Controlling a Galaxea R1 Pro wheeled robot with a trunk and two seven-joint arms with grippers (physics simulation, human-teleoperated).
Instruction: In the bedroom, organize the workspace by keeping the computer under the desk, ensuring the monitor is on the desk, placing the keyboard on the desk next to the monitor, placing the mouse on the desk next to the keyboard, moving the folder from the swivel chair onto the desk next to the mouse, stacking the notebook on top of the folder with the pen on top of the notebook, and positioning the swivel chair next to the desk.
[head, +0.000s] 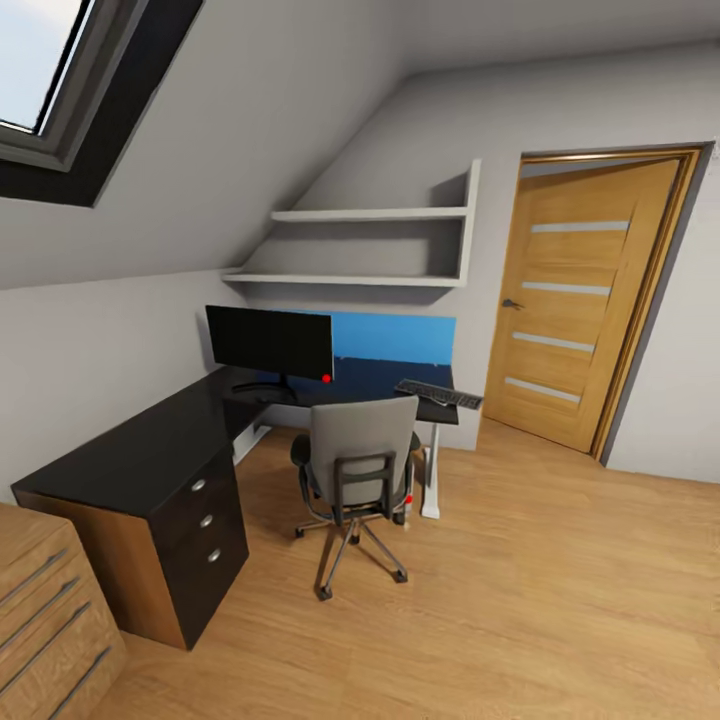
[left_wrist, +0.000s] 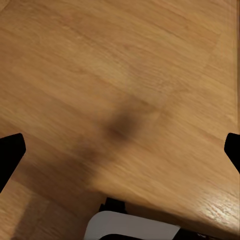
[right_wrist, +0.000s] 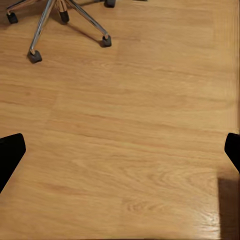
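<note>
The black L-shaped desk (head: 140, 450) fills the room's left corner in the head view. The monitor (head: 268, 342) stands upright on it, screen dark. At the desk's right end lies the keyboard (head: 438, 395). The swivel chair (head: 360, 450) stands at the desk with its back toward me, hiding its seat, so the folder is hidden. Computer, mouse, notebook and pen are out of view. My left gripper (left_wrist: 120, 150) is open over bare floor. My right gripper (right_wrist: 120, 152) is open above the floor, a short way from the chair's chrome base (right_wrist: 60, 20).
A light-wood chest (head: 50, 610) stands at the near left beside the desk's drawer pedestal (head: 205, 520). A blue panel (head: 395, 338) backs the desk, under two wall shelves (head: 370, 215). A wooden door (head: 585, 300) is at the right. Open wood floor (head: 560, 600) lies ahead.
</note>
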